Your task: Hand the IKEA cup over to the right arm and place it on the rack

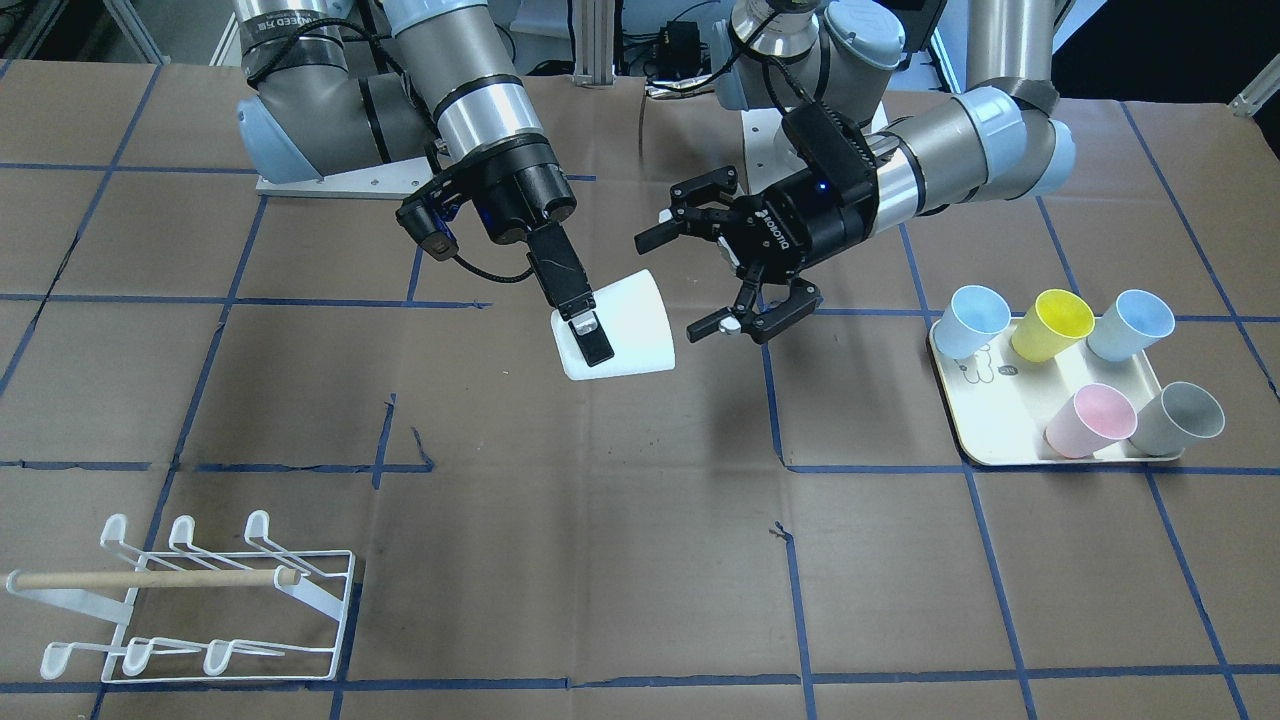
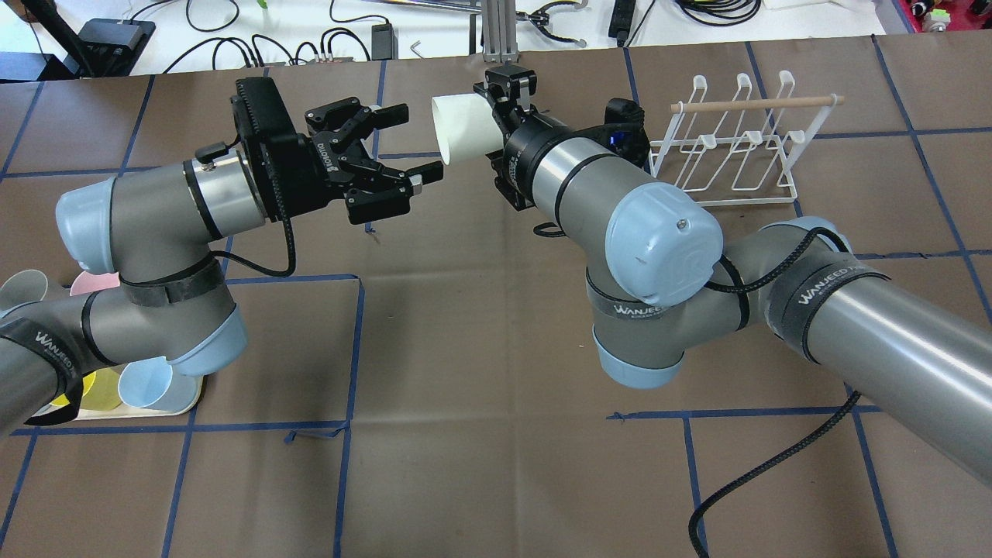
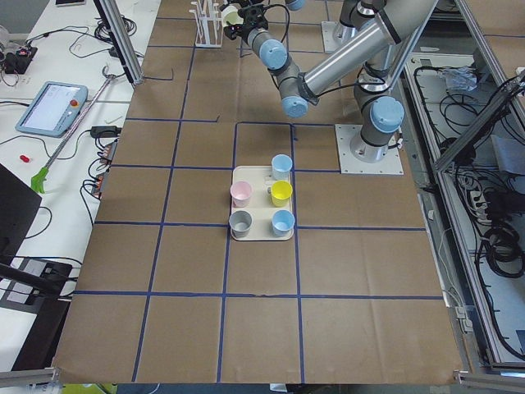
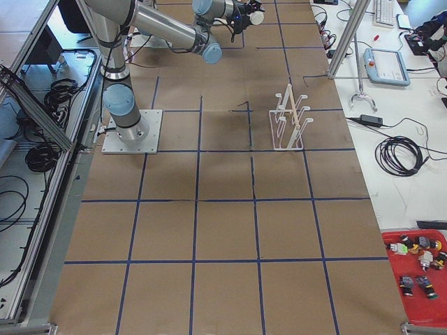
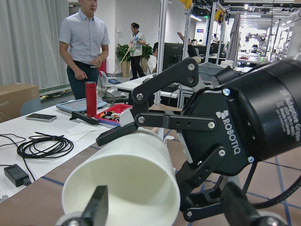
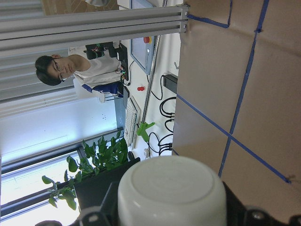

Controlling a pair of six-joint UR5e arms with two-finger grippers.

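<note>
**Item:** IKEA cup (image 1: 625,320). White, plain, tapered, no handle.

**Location:** In the air above the desk (image 1: 600,520), lying on its side between the two arms. It is well apart from the rack (image 1: 150,578), which stands near the desk's far edge on the right arm's side.

**Held by:** The right end effector (image 1: 598,338) is clamped across the cup's narrow base end. One finger lies on the near wall; the other is hidden behind the cup. The side wall faces its palm and the mouth faces the left arm.

**Left end effector** (image 1: 680,283)**:** Its fingers are spread wide, just beside the cup's mouth, gripping nothing.

**Handling (judged, not tested):**
- Treat the cup as light, with stiff but thin plastic walls.
- The surface looks smooth and the taper is steady, so a loose pinch may let it slide.
- The wall probably gives most at the open rim and least near the base.
- The base end is therefore your better hold, and it leaves the mouth free to go over a prong.
- You need only moderate pressure. The cup is unlikely to shatter, but it may squirt out if squeezed hard.

**Other stock:** Five coloured cups (image 1: 1090,420) sit on a cream tray (image 1: 985,400). They are not part of this entry.
</note>
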